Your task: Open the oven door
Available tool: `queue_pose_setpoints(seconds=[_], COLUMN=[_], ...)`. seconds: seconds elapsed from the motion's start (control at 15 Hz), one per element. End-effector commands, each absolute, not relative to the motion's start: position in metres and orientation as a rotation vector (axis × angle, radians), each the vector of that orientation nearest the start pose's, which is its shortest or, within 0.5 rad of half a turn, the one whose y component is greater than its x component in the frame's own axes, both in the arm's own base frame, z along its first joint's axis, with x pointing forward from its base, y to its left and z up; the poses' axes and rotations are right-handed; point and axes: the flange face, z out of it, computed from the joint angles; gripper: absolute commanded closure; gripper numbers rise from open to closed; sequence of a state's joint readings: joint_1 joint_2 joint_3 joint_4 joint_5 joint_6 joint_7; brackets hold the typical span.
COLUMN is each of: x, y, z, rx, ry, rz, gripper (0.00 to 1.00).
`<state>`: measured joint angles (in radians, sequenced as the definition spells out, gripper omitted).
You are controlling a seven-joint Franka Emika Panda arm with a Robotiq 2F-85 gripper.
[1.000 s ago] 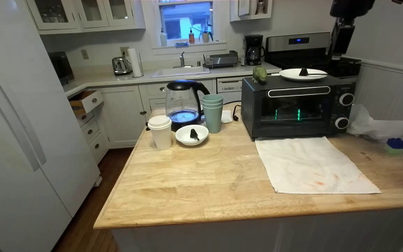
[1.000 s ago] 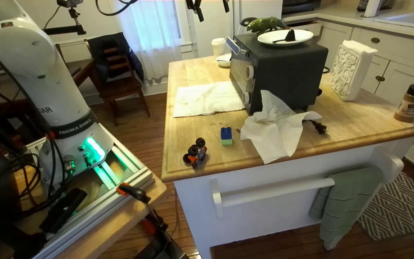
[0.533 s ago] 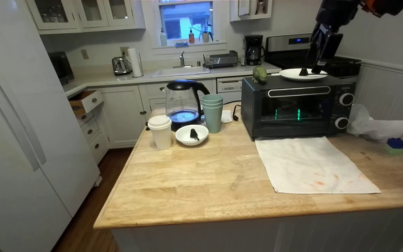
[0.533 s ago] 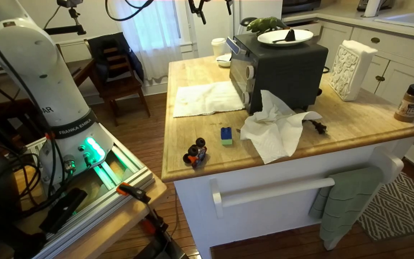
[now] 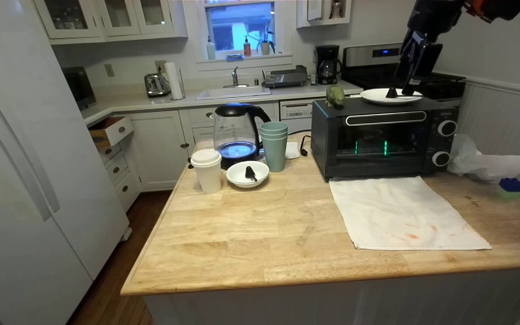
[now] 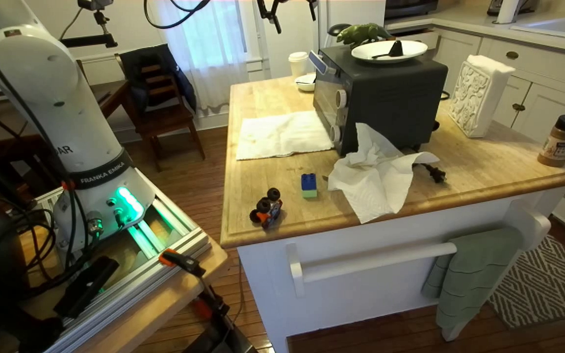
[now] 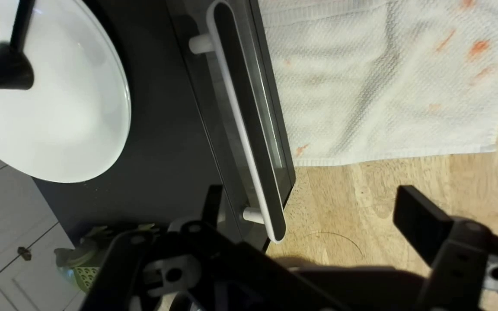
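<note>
Dark glass fronts the oven door (image 5: 370,137), which is closed and upright on the near face of one black toaster oven (image 6: 393,100), at the right of the wooden island top (image 5: 251,234). The door faces the island's near edge, toward a single white towel (image 5: 404,216) spread before it, marked with orange stains. Its long axis runs level from left to right, and so does its one bar handle (image 5: 385,118), carried on two posts across the door's upper part. Two knobs (image 5: 447,128) sit one above the other to the right of the glass.

The gripper (image 7: 311,203) hangs higher than the oven, apart from the handle, its two fingers (image 7: 422,224) parted wide.

On the oven's top rest one white plate (image 7: 67,112) bearing one black utensil (image 7: 4,71), toward the right, and one green toy animal (image 6: 361,33) at the left. Left of the oven stand three nested green cups (image 5: 275,151), one glass kettle (image 5: 237,135) lit blue, one white lidded paper cup (image 5: 208,174) and one white bowl (image 5: 236,174) holding a second black utensil. To the right lie one crumpled paper towel (image 6: 375,176) and, nearer, two stacked toy bricks (image 6: 308,185), blue over green. An exterior view also shows one dark-lidded jar (image 6: 561,142).
</note>
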<state>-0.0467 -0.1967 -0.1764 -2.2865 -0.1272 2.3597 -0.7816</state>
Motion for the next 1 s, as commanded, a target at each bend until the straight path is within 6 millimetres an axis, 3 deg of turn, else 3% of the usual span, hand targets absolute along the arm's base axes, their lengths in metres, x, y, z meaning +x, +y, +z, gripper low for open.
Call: queue_pose_setpoints(seconds=[0.0,0.47,0.93], x=[0.502,0.513,0.517], y=[-0.112,-0.11,-0.107], z=[0.439,0.394,0.366], rx=[-3.136,-3.131,-3.113], ry=[-1.022,-1.047,-1.058], rz=[-0.349,-0.373,-0.355], gripper=[0.0,0.0,0.0])
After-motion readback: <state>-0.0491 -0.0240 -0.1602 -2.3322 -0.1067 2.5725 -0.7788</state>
